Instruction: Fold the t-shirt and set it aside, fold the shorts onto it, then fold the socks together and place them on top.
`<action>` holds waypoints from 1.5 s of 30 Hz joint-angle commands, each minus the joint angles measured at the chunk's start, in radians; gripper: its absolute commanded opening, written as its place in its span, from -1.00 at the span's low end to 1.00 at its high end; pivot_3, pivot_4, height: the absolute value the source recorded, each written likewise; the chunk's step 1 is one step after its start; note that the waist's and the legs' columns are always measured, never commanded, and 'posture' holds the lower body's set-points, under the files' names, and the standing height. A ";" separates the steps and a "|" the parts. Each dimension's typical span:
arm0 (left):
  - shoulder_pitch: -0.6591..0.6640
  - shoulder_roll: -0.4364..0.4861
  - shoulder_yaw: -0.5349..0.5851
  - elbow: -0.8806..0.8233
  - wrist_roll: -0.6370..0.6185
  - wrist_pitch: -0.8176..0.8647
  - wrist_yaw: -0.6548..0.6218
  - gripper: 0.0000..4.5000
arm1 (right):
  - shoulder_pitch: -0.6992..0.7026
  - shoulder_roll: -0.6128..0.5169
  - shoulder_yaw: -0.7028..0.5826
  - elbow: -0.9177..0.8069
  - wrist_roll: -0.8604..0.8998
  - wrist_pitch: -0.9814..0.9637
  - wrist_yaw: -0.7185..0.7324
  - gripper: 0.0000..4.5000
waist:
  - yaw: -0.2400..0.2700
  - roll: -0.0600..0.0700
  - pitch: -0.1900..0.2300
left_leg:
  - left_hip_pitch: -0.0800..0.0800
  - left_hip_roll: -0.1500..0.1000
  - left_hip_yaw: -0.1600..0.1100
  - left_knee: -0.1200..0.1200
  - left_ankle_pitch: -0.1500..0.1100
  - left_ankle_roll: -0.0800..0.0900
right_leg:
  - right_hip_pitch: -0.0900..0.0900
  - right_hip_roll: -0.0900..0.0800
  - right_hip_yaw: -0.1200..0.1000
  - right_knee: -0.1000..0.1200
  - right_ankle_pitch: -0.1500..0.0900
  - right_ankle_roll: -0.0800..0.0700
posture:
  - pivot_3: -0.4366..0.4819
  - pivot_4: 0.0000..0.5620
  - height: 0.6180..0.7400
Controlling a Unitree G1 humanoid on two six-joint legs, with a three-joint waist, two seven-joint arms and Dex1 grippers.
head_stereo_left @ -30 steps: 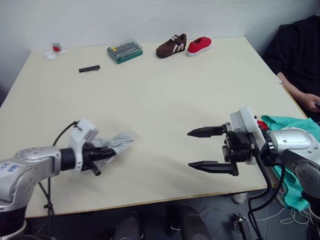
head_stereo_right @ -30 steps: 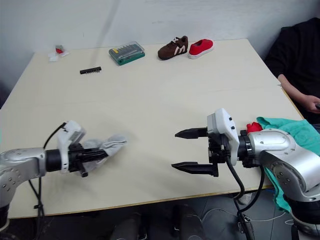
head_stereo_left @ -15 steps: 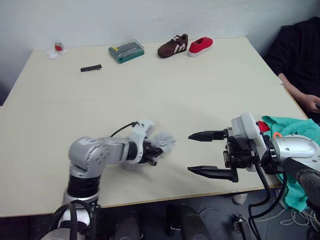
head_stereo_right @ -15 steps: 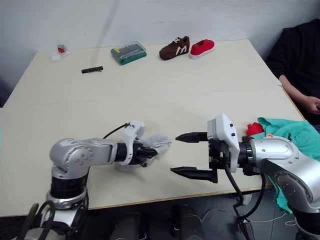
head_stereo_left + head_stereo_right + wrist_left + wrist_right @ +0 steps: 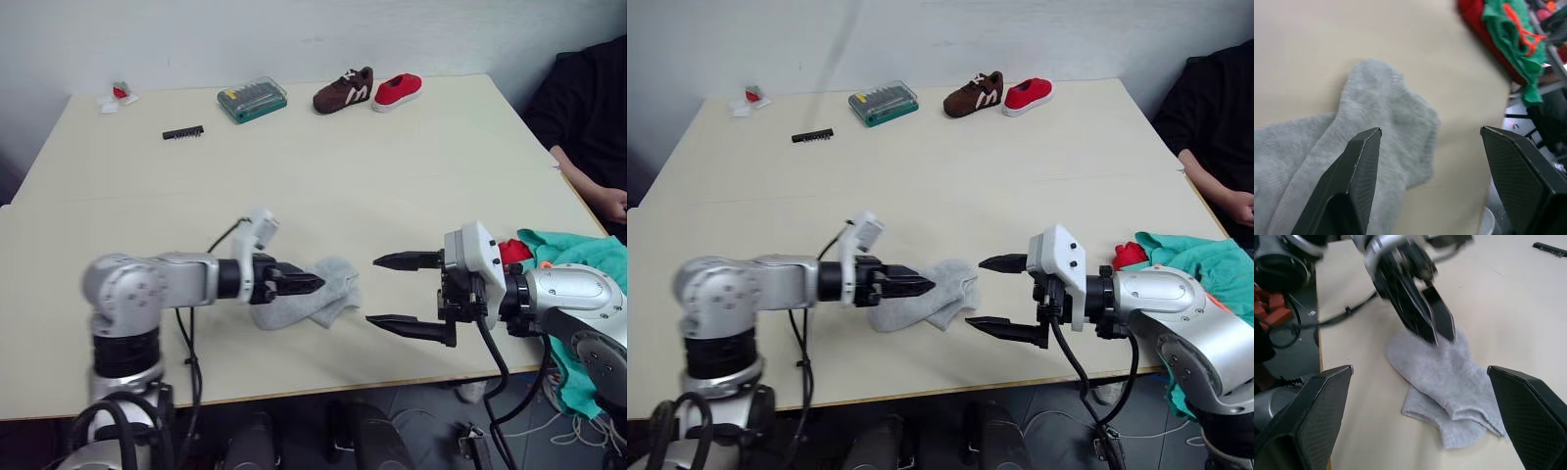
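Note:
The grey socks (image 5: 315, 294) lie in a loose heap on the table (image 5: 323, 186), near the front edge. Just above their left end hovers my left gripper (image 5: 312, 284), open, its fingers (image 5: 1352, 186) spread with the knit fabric below them and nothing pinched. Right of the socks, a short gap away, my right gripper (image 5: 374, 291) is open and empty, pointing at them. The teal shorts (image 5: 1205, 259) with an orange drawstring lie over the red t-shirt (image 5: 1127, 255) at the table's right edge, behind my right arm.
At the far edge stand a brown shoe (image 5: 338, 90), a red shoe (image 5: 397, 88), a green tool case (image 5: 252, 99), a black bit strip (image 5: 183, 132) and a small red and white item (image 5: 118, 95). A person's arm (image 5: 598, 191) rests by the right edge.
My left gripper swung right across the table with the socks, then opened and let them go near the middle front. The right gripper stayed open in about the same place.

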 commanded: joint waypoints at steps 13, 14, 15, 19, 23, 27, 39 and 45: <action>0.098 0.395 -0.313 0.356 0.557 -1.111 -0.706 0.49 | 0.033 0.085 0.181 0.078 -0.314 -0.171 -0.076 1.00 | 0.004 0.000 0.000 | -0.003 0.000 0.001 0.000 -0.002 0.002 | -0.001 0.000 -0.001 -0.002 -0.001 -0.001 | -0.05 -0.47 1.00; 0.099 0.392 -0.316 0.368 0.563 -1.131 -0.735 0.49 | 0.031 0.093 0.180 0.074 -0.312 -0.167 -0.075 1.00 | 0.002 0.000 0.000 | -0.003 0.000 0.001 0.000 -0.002 0.002 | -0.001 0.000 -0.001 -0.003 -0.001 -0.001 | -0.05 -0.47 1.00; 0.105 0.397 -0.319 0.368 0.564 -1.132 -0.762 0.49 | 0.024 0.097 0.183 0.073 -0.321 -0.169 -0.076 1.00 | 0.000 0.000 0.000 | -0.003 0.000 0.001 0.000 -0.002 0.002 | -0.001 0.000 -0.002 -0.003 -0.001 -0.001 | -0.05 -0.47 1.00; 0.153 0.453 -0.319 0.288 0.521 -1.029 -0.845 0.49 | -0.019 0.104 0.200 0.108 -0.359 -0.184 -0.064 1.00 | -0.010 0.000 0.000 | -0.002 0.001 0.003 0.000 -0.002 0.002 | -0.002 0.000 -0.001 -0.002 -0.001 -0.001 | -0.05 -0.47 1.00; 0.225 0.487 -0.302 0.199 0.519 -1.002 -0.859 0.49 | -0.088 0.124 0.215 0.173 -0.362 -0.184 -0.042 1.00 | -0.022 0.000 0.000 | -0.001 0.001 0.002 0.000 -0.002 0.002 | -0.001 0.000 -0.001 -0.001 -0.001 -0.001 | -0.05 -0.47 1.00; 0.268 0.454 -0.269 0.134 0.503 -0.994 -0.821 0.49 | -0.141 0.147 0.244 0.238 -0.380 -0.193 -0.016 1.00 | -0.022 0.000 0.000 | -0.002 0.001 0.002 0.000 -0.002 0.002 | -0.001 0.000 -0.001 -0.001 -0.001 -0.001 | -0.05 -0.47 1.00; 0.331 0.371 -0.358 0.103 0.663 -1.127 -0.742 -0.20 | -0.338 0.280 0.343 0.484 -0.411 -0.135 0.034 0.27 | -0.024 0.001 0.001 | -0.002 0.001 0.002 0.000 -0.002 0.002 | -0.002 0.000 -0.001 0.000 -0.001 -0.001 | -0.05 -0.47 1.00; 0.328 0.353 -0.384 0.129 0.718 -1.175 -0.732 -0.20 | -0.390 0.322 0.375 0.606 -0.480 -0.171 0.028 0.27 | -0.025 0.001 0.000 | -0.002 0.001 0.002 0.001 -0.002 0.003 | -0.001 0.000 -0.001 0.000 -0.001 -0.001 | -0.05 -0.47 1.00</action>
